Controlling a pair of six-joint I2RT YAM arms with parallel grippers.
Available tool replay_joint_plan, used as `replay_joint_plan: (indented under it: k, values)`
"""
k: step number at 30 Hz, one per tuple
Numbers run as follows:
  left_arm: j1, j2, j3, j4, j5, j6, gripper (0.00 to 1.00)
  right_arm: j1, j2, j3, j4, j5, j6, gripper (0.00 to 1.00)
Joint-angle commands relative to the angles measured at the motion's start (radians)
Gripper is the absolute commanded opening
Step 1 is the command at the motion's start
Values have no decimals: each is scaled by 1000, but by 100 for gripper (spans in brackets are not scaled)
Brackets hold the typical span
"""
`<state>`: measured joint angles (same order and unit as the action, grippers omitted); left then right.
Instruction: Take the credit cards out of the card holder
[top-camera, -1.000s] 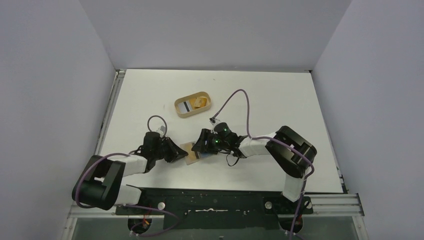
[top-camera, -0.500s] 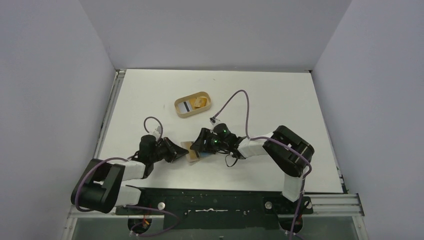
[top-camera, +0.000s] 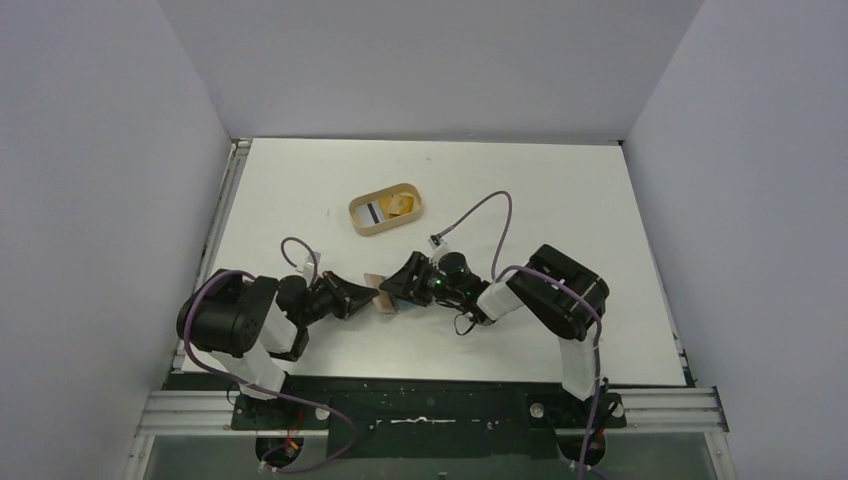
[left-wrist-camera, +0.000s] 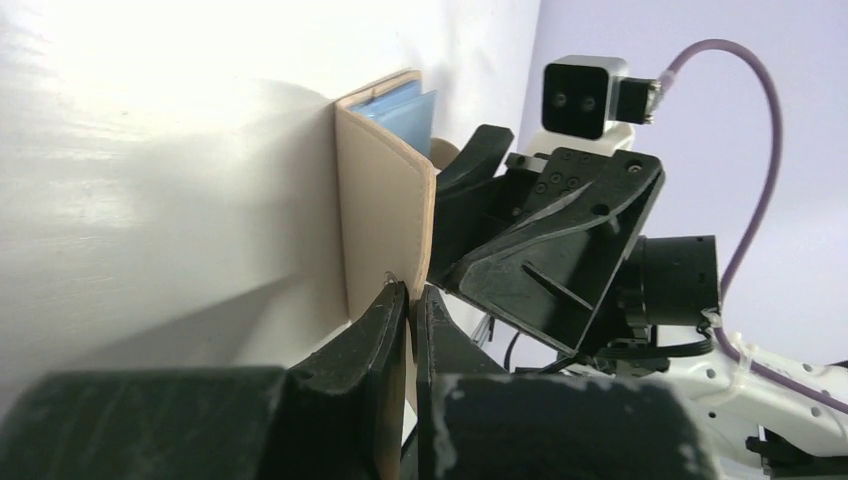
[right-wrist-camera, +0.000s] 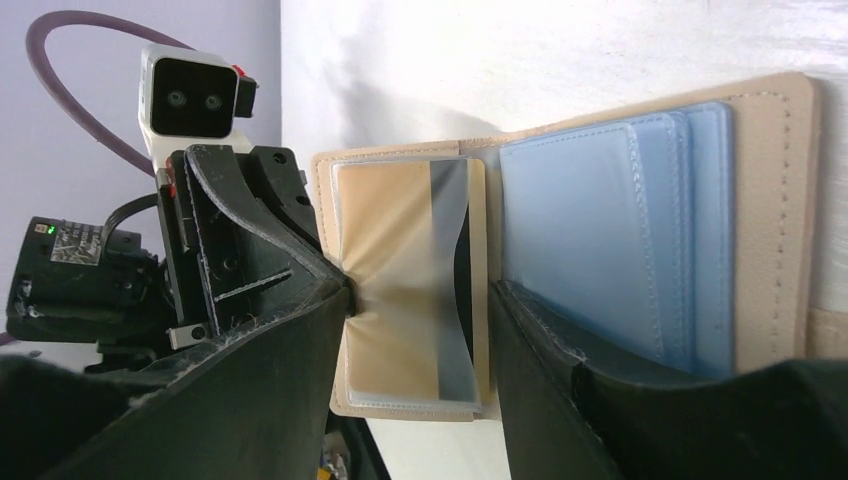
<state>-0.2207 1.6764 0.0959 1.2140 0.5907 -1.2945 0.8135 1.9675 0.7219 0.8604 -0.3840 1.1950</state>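
Here, stitched tan card holder (left-wrist-camera: 385, 200) pinched by left gripper (left-wrist-camera: 410, 298), right gripper (right-wrist-camera: 420, 292) half open

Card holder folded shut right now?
No, the right wrist view shows the card holder spread open, with blue pockets on one half and a clear sleeve on the other.
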Motion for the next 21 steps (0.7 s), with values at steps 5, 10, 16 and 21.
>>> replay_joint_plan:
  k: [5, 10, 16, 21]
  values:
    - [2, 0, 22, 186, 52, -34, 0, 40, -30, -10, 236, -152, 105, 54]
    - [21, -13, 19, 186, 71, -35, 0, 24, -23, -66, 382, -151, 172, 54]
    - [40, 9, 9, 175, 98, -4, 0, 9, 46, -78, 602, -154, 278, 55]
    - [41, 73, -19, 161, 104, 84, 0, 7, 46, -76, 615, -153, 281, 54]
